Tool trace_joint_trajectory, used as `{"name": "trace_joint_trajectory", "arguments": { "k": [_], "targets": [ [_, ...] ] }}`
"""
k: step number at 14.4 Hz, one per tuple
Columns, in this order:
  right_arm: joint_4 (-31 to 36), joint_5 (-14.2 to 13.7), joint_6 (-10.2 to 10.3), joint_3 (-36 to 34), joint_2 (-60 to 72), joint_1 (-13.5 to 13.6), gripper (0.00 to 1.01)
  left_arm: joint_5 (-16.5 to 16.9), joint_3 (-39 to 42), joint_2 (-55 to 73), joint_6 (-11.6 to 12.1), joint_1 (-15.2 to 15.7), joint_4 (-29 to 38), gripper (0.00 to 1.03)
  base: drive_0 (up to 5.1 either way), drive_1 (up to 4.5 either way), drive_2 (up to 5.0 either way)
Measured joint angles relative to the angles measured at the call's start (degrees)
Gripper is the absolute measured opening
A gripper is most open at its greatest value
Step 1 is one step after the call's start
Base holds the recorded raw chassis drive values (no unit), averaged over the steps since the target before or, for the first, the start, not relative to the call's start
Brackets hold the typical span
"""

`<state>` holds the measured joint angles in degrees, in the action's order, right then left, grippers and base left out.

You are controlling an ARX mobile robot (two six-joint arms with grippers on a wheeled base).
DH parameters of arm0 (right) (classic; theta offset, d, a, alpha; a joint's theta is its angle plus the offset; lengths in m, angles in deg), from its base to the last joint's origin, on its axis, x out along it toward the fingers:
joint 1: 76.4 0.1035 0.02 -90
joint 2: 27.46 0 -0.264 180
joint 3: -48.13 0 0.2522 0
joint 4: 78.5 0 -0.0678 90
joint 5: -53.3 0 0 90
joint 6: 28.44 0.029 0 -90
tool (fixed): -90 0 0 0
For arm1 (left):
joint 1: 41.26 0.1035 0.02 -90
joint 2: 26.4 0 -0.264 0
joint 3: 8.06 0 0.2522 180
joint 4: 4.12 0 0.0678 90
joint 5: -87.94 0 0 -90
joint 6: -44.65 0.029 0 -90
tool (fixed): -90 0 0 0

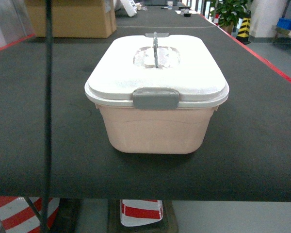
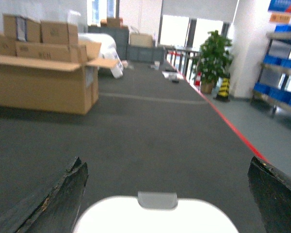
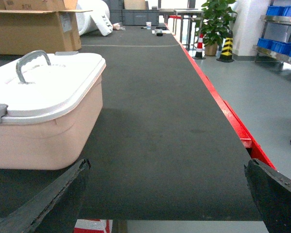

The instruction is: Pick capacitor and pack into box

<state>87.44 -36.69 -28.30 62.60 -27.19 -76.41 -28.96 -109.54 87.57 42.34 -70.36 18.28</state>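
The box (image 1: 155, 128) is a pale peach-pink tub standing in the middle of the dark table (image 1: 39, 121). Its white lid (image 1: 157, 68) is on, with a grey clip (image 1: 155, 98) at the front and a grey handle (image 1: 155, 46) standing up. No capacitor is in view. My left gripper (image 2: 167, 164) hangs nearly closed above the lid (image 2: 155, 218), nothing between its fingers. My right gripper (image 3: 167, 165) is open and empty near the table's front edge, to the right of the box (image 3: 43, 141). Neither gripper shows in the head view.
A brown cardboard carton (image 1: 70, 17) stands at the back left of the table. A red strip (image 1: 276, 68) marks the table's right edge. A potted plant (image 1: 230, 12) and shelves with blue bins (image 3: 276, 46) stand beyond. A thin black cable (image 1: 48, 121) crosses the head view's left side.
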Motion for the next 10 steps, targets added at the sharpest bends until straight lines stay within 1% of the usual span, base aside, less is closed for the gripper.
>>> {"name": "trace_joint_trajectory", "arguments": {
  "k": [1,3,4,6,7,9,10],
  "targets": [
    [0.00,0.00,0.00,0.00,0.00,0.00,0.98,-0.15,2.75,-4.46,0.98,0.94,2.89,0.98,0.0,0.00,0.0],
    [0.00,-0.02,0.00,0.00,0.00,0.00,0.98,-0.09,10.27,-11.98,1.27,3.63,4.44,0.98,0.0,0.00,0.0],
    [0.02,0.00,0.00,0.00,0.00,0.00,0.98,-0.37,10.47,-12.24,1.27,4.57,4.48,0.98,0.0,0.00,0.0],
    [0.00,0.00,0.00,0.00,0.00,0.00,0.98,-0.17,10.71,-11.47,1.29,4.22,4.11,0.98,0.0,0.00,0.0],
    [-0.04,-0.02,0.00,0.00,0.00,-0.02,0.98,5.70,20.87,-19.69,1.68,6.25,-6.93,0.75,0.0,0.00,0.0],
    [0.02,0.00,0.00,0.00,0.00,0.00,0.98,8.66,38.36,-30.99,1.68,12.66,0.76,0.46,0.0,0.00,0.0],
    [0.00,0.00,0.00,0.00,0.00,0.00,0.98,10.69,45.90,-35.54,1.68,14.29,3.61,0.32,0.0,0.00,0.0]
  ]
}}
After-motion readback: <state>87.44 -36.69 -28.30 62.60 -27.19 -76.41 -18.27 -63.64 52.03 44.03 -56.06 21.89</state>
